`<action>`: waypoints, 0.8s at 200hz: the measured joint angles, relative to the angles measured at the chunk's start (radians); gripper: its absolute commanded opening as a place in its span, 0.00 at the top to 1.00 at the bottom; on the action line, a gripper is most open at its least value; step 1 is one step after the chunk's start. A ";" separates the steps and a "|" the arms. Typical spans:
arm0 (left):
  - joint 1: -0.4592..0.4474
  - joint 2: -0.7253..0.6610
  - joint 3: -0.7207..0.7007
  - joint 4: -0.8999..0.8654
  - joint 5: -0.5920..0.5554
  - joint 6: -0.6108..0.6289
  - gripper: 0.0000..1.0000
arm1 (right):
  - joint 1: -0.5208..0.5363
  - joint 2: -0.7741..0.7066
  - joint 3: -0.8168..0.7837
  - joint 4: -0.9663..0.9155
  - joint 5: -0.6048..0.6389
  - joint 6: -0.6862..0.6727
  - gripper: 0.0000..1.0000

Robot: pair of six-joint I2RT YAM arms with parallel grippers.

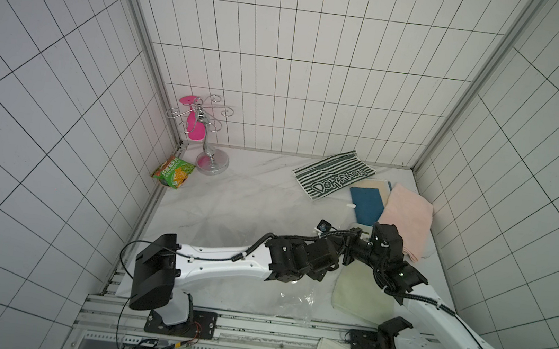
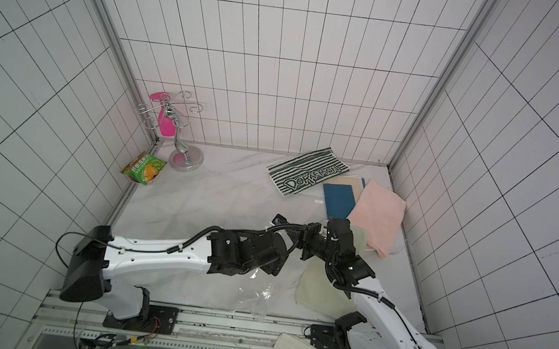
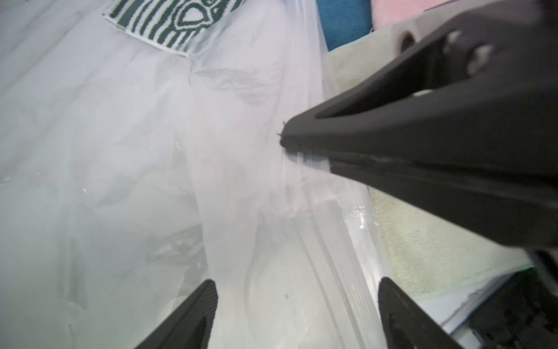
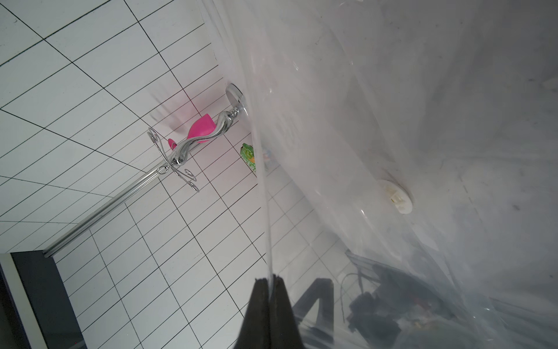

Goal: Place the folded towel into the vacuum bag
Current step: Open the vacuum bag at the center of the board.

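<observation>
The right pincer [image 4: 267,279] pinches the crinkly transparent plastic vacuum bag [image 4: 392,121] by its edge, the left pincer [image 3: 297,281] gapes astride it; the pale-green folded towel [image 1: 361,294] waits outside on the worktop [image 1: 251,186].

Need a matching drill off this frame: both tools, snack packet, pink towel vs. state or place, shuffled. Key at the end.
Column 1
1. right tool
2. left tool
3. snack packet
4. pink towel

Column 2
A. beside the blue towel
B. open, vacuum bag film between its jaws
C. shut on the vacuum bag's edge
D. at the wall, near the chrome stand

Pairs: 1-C, 2-B, 3-D, 4-A
</observation>
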 measured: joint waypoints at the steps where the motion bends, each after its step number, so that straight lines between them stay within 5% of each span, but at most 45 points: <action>1: 0.000 0.001 -0.001 0.001 -0.003 0.001 0.26 | 0.000 0.000 0.000 0.000 0.000 0.000 1.00; 16: 0.000 0.011 -0.024 0.010 -0.043 0.019 0.43 | 0.000 -0.010 0.000 -0.003 0.000 0.002 1.00; 51: 0.005 0.011 -0.033 0.026 -0.068 0.047 1.00 | 0.002 -0.021 0.000 -0.019 0.006 -0.007 1.00; 72: 0.032 -0.029 -0.082 0.055 -0.018 0.053 1.00 | -0.025 -0.002 0.012 -0.080 -0.025 -0.079 0.77; 97: 0.152 -0.148 -0.211 0.073 0.099 0.045 1.00 | -0.110 0.074 0.142 -0.356 -0.066 -0.338 0.57; 119: 0.307 -0.225 -0.284 0.069 0.170 0.047 1.00 | -0.144 0.098 0.309 -0.665 0.003 -0.623 0.21; 135: 0.385 -0.241 -0.294 0.066 0.217 0.058 1.00 | -0.153 0.105 0.385 -0.829 0.080 -0.784 0.14; 139: 0.395 -0.242 -0.294 0.067 0.227 0.061 1.00 | -0.154 0.110 0.397 -0.865 0.100 -0.819 0.02; 160: 0.418 -0.248 -0.294 0.076 0.286 0.087 1.00 | -0.161 0.173 0.414 -1.020 0.269 -0.967 0.01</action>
